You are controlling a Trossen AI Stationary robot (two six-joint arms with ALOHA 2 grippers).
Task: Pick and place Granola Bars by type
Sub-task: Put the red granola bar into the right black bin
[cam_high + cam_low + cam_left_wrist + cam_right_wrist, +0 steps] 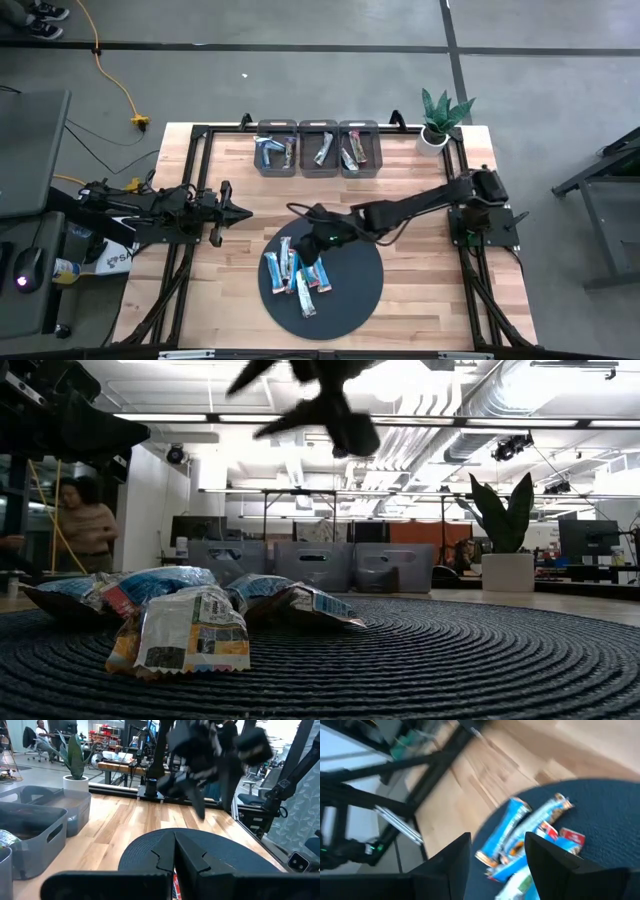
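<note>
Here, the foil-wrapped Granola Bars point(297, 275), mostly light blue with some red and white, lie in a loose heap on the left part of a round dark woven mat point(355, 290) on the pale wooden table point(420, 300). In the low view the nearest wrapper point(190, 632) shows a white panel of fine print, too small to read; no brand name can be made out on any bar. More bars sit in three grey plastic bins point(318, 147) lined up at the table's far edge, just beside a small potted green plant in a white pot point(437, 122).

The right gripper point(312, 243) is stretched from its base at the table's right side across to the mat, the arm low and long, the wrist hanging above the top of the heap. Its own wrist view shows two dark fingers point(547, 860) standing apart with nothing between them, the blue bars point(520, 840) below in the gap. In the low view it hangs clear above the mat point(330, 405), not touching the bars.

The left gripper point(238, 211) waits over the table's left edge, pointing toward the mat; its fingers point(192, 857) are pressed together with nothing between them.

A person point(85, 525) stands in the room behind.
</note>
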